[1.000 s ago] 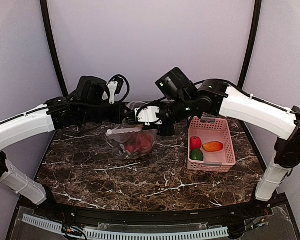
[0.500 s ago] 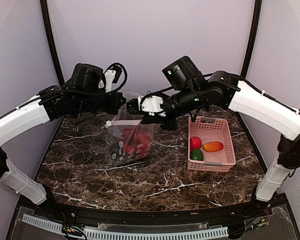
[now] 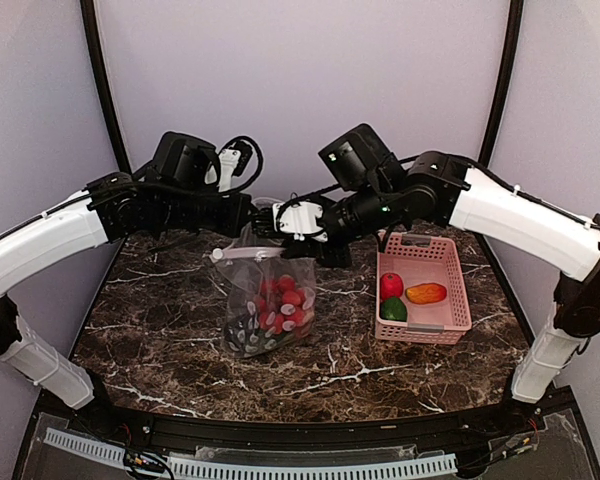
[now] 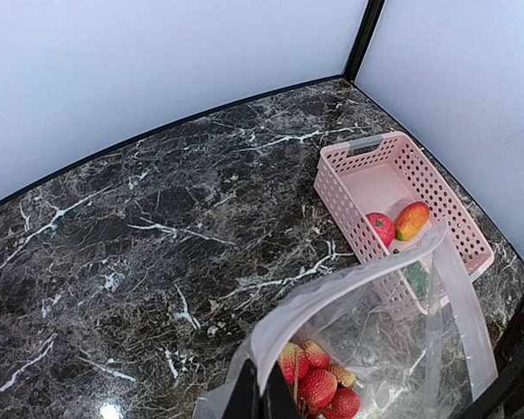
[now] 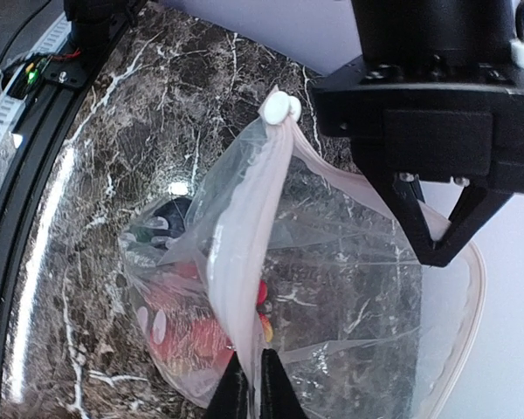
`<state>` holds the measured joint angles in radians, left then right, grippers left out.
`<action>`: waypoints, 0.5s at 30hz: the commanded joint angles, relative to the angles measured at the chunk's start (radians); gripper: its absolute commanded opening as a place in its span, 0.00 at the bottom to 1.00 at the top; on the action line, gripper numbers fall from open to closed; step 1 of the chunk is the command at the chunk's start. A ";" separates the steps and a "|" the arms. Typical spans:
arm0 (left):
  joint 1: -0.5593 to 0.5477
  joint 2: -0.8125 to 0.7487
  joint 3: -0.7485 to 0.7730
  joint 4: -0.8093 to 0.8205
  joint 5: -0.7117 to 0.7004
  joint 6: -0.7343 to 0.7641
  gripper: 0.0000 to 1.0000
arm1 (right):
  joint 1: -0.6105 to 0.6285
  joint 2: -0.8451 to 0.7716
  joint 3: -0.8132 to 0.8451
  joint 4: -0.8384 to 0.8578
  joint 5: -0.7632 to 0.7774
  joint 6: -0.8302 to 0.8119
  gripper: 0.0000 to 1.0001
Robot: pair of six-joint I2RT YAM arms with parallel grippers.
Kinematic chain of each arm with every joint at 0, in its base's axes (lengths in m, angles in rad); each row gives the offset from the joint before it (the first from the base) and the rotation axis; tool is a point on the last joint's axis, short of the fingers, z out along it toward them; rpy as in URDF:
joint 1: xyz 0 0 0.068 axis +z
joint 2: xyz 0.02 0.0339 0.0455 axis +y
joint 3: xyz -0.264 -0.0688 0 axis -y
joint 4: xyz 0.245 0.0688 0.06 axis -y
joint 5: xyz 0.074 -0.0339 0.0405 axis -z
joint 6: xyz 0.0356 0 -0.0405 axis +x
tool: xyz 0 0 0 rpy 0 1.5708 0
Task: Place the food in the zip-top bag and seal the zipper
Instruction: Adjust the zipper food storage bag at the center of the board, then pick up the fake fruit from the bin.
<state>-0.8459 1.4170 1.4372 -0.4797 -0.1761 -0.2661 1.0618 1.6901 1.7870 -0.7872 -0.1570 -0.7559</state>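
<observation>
Top external view: both arms hold the zip-top bag (image 3: pixel 270 300) up by its mouth over the marble table (image 3: pixel 160 330).

At the left, the left gripper (image 3: pixel 248 215) is clamped tight on the bag's rim, and the left wrist view shows its tips pinched on the plastic edge. The bag hangs below, its lower end seeming to rest on the marble, with red strawberries (image 3: pixel 285 298) and a dark piece (image 3: pixel 242 325) inside. The zipper (image 3: pixel 245 253) is unsealed and the mouth gapes. The right gripper (image 3: pixel 280 218) nips that strip, jaws nearly together on it. Well apart at the right, the pink basket (image 3: pixel 450 260) holds a red piece (image 3: pixel 391 285), an orange piece (image 3: pixel 426 293) and a green piece (image 3: pixel 394 310).
</observation>
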 commanded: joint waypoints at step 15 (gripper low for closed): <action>0.005 -0.057 -0.045 0.018 0.002 -0.007 0.01 | -0.190 -0.215 0.007 -0.135 -0.340 0.189 0.54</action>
<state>-0.8459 1.4059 1.4197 -0.4713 -0.1757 -0.2695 0.9329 1.5444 1.8225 -0.8875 -0.4278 -0.6136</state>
